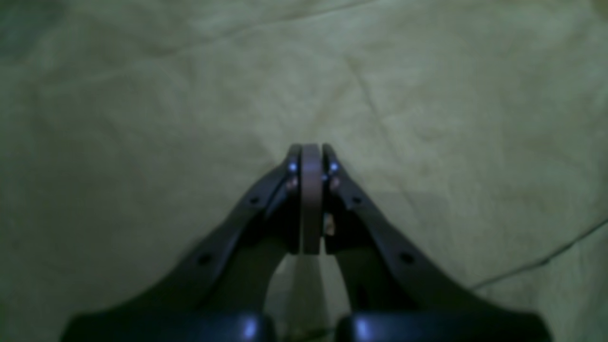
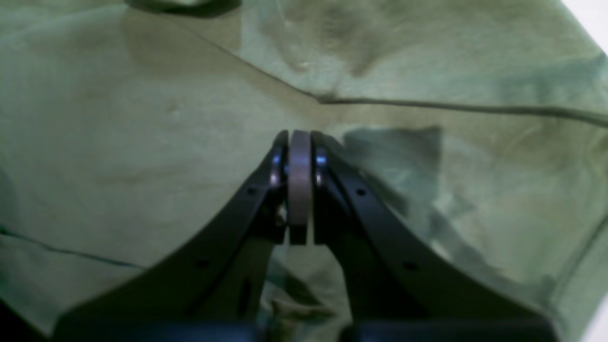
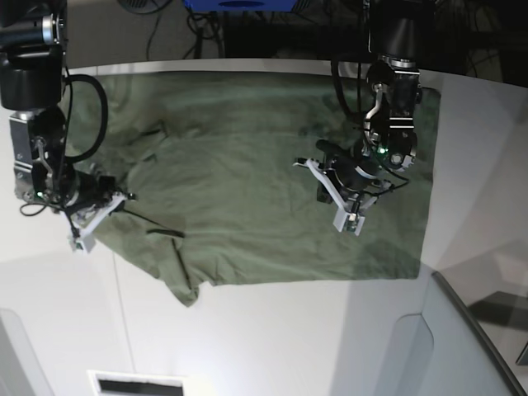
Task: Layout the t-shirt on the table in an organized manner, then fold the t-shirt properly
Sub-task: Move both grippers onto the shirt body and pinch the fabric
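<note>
T-shirt (image 3: 247, 181) spread olive-green over upper middle of white worktop (image 3: 272, 338), wrinkled, lower-left corner bunched. Left gripper (image 3: 342, 202) at right of centre in base view, low over the cloth, jaws fully closed, nothing visibly pinched. Right gripper (image 3: 87, 219) at left edge on the shirt's sleeve side, jaws pressed together; can't tell if fabric is caught.

Both wrist views are dim, soft and blurred. The smooth white desk (image 3: 272, 338) is lit brightly in the base view, with a glare patch near its front edge.
</note>
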`<state>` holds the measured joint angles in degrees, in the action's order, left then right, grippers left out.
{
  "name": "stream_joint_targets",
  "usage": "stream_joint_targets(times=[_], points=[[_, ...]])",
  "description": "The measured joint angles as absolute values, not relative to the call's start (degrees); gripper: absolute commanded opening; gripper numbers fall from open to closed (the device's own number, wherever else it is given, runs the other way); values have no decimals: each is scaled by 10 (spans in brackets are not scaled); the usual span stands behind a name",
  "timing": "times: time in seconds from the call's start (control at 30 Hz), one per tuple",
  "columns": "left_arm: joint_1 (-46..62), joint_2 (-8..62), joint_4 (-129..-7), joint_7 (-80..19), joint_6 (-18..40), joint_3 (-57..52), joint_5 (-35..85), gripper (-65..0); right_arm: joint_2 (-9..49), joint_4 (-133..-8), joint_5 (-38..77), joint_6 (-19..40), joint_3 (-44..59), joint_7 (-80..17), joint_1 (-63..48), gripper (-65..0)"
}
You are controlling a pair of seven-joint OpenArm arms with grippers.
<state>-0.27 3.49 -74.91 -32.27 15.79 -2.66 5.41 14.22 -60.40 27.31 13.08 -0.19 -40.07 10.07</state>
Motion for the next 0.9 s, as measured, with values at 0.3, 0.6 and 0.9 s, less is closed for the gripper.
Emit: stream_joint_targets(times=[0.3, 0.6, 0.9], points=[[0, 71, -747, -323, 154, -28, 57, -650, 123, -667, 3, 96, -104, -382, 103, -320], [18, 80, -748, -323, 154, -137, 60, -650, 109, -649, -39, 93, -124, -353, 112, -315], [22, 82, -748, -323, 154, -235, 60, -650, 102, -580, -41, 94, -124, -348, 142, -321]])
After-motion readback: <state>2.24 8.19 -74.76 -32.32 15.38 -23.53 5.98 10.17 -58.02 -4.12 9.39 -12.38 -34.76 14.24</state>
